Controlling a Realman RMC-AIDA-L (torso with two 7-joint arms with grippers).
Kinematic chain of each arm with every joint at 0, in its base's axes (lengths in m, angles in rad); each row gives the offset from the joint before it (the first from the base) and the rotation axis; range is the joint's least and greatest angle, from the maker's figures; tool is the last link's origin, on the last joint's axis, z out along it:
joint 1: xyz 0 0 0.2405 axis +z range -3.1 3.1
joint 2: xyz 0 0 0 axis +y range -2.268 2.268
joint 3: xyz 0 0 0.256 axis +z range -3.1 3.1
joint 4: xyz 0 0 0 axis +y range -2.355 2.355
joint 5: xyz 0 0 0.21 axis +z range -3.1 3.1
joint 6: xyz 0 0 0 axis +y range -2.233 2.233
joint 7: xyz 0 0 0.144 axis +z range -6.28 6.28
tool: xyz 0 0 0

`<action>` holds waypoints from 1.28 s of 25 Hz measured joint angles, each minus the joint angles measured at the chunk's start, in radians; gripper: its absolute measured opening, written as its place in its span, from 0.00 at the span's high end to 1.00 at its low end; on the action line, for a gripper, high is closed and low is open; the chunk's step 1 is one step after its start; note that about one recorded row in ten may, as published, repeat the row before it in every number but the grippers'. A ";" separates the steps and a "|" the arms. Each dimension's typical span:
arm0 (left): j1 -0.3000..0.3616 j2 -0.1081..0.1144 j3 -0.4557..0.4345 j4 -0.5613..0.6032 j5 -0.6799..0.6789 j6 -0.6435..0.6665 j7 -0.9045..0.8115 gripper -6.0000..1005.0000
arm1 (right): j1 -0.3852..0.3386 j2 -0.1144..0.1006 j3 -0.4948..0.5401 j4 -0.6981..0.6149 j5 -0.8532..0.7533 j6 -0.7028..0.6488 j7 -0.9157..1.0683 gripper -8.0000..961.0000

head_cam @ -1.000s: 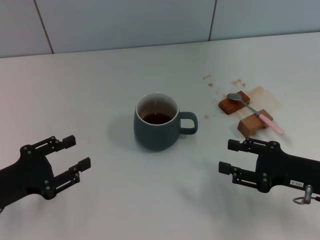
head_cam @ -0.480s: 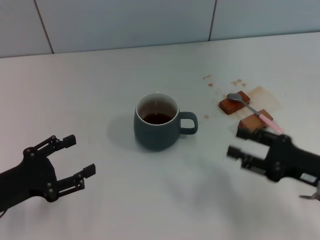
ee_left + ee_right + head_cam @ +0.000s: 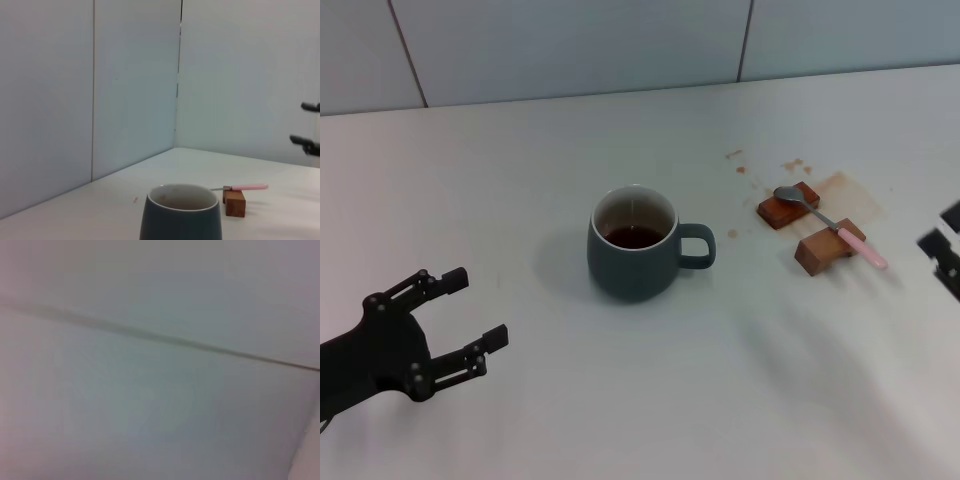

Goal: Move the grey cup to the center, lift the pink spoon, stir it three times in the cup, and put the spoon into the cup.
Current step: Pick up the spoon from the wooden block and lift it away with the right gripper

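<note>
The grey cup (image 3: 633, 245) stands mid-table with dark liquid inside and its handle toward the right; it also shows in the left wrist view (image 3: 181, 215). The pink spoon (image 3: 830, 225) lies across two brown wooden blocks to the cup's right, bowl on the far block, and it shows in the left wrist view (image 3: 242, 187). My left gripper (image 3: 478, 307) is open and empty, low at the near left, apart from the cup. My right gripper (image 3: 938, 228) is open at the right edge, right of the spoon, mostly out of view; it also shows in the left wrist view (image 3: 299, 123).
The far block (image 3: 788, 205) and near block (image 3: 828, 250) hold the spoon; one block shows in the left wrist view (image 3: 235, 204). Brown stains (image 3: 840, 185) mark the table around them. A tiled wall (image 3: 570, 45) stands behind. The right wrist view shows only the wall.
My right gripper has swung from the near right, below the blocks, out to the right edge. The left gripper has barely shifted. Cup and spoon have not moved.
</note>
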 joint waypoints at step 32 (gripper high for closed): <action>0.005 0.002 -0.002 0.000 -0.042 0.018 -0.004 0.16 | 0.113 -0.050 -0.061 -0.026 -0.129 0.386 0.364 0.31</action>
